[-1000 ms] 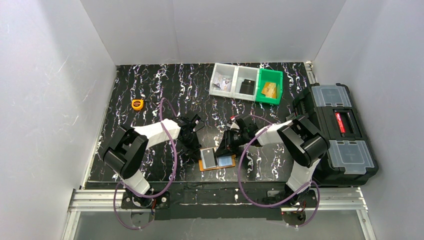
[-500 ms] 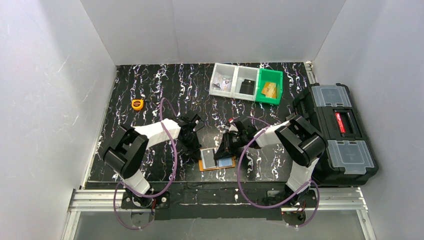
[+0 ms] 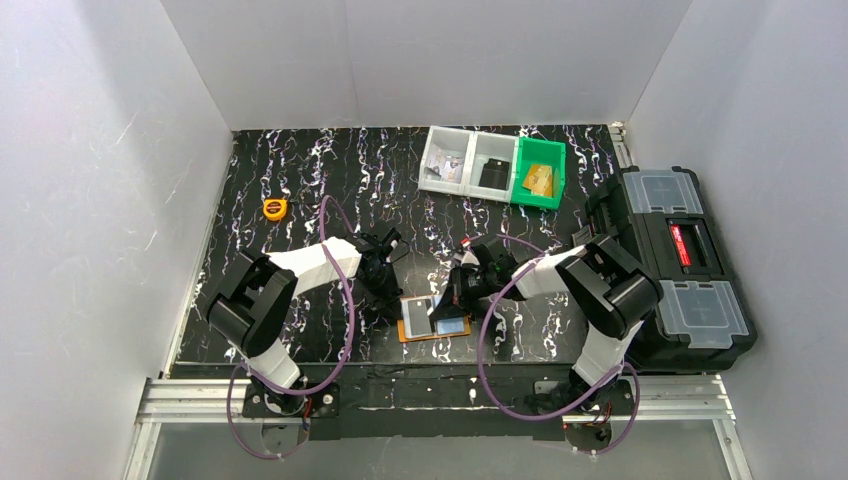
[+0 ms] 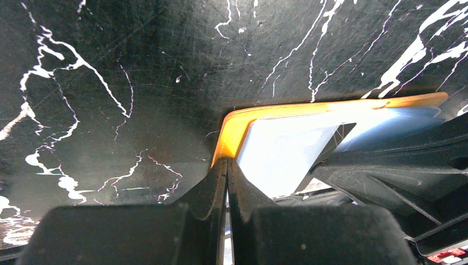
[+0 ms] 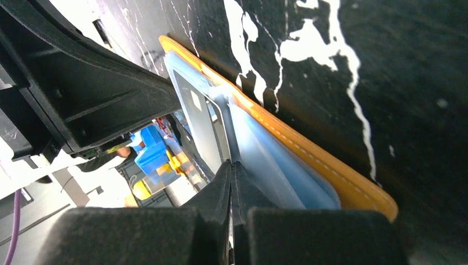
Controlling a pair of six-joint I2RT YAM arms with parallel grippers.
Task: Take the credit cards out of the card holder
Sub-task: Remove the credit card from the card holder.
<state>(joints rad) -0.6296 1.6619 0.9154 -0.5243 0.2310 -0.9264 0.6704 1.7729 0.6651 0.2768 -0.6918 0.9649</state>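
Left wrist: left end effector (image 4: 227,162) pinches card holder (image 4: 233,122) | right end effector (image 5: 232,164) pinches credit card (image 5: 264,161)

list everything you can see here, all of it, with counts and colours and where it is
card holder: 1, orange, open flat at the table's near edge between the grippers
credit card: 1 showing, grey, in the card holder
tape measure: 1, yellow-orange, far left of the table
pale bins: 2, whitish, far middle, side by side; one holds a dark item
green bin: 1, right of the pale bins, with yellowish pieces inside
toolbox: 1, black with clear lid pockets, right edge
table: 1, black with white veins
left gripper: 1, black, pinched shut on the card holder's left edge
right gripper: 1, black, pinched shut at the card's edge
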